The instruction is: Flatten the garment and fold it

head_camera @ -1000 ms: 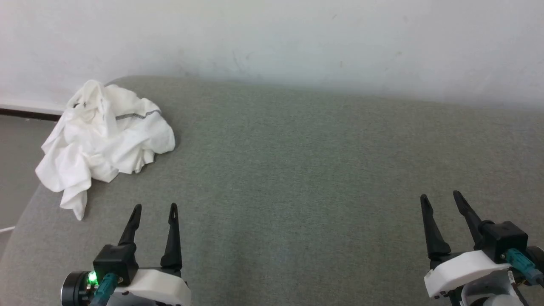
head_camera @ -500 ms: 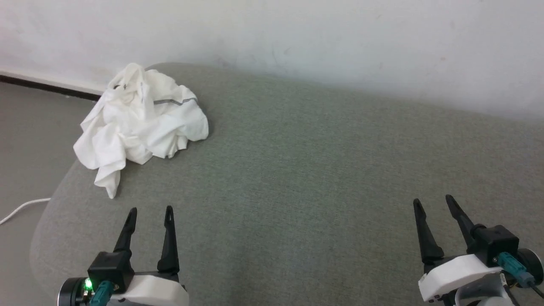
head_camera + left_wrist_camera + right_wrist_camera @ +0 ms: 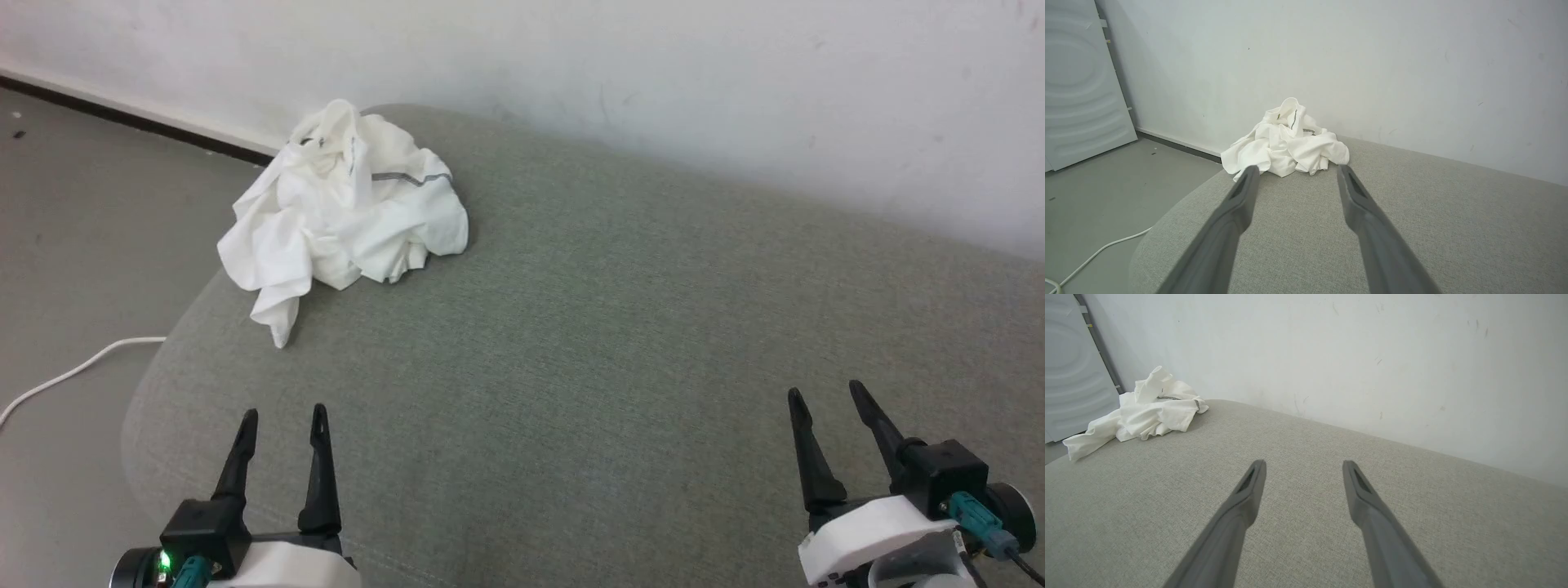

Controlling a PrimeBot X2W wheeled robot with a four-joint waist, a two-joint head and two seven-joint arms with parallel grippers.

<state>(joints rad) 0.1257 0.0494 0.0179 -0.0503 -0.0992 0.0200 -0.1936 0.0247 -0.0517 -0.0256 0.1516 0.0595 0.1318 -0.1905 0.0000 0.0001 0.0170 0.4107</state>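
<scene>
The head camera has swung left. The left gripper [image 3: 283, 411] and right gripper [image 3: 824, 389] hover wide open and empty, well short of the crumpled white T-shirt [image 3: 351, 212], which is heaped at the far-left corner of the grey upholstered surface [image 3: 612, 343]. It would be best to pinch two separate edges and draw the heap toward the middle, away from the drop to the floor [image 3: 82, 245] with its white cable [image 3: 73, 371], and from the wall [image 3: 653, 82].

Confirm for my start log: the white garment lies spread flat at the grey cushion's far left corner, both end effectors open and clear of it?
Not flat: the head view shows the garment in a crumpled heap. Otherwise right: it sits at the far left corner of the grey cushion, with the left end effector and right end effector open and clear of it.
</scene>
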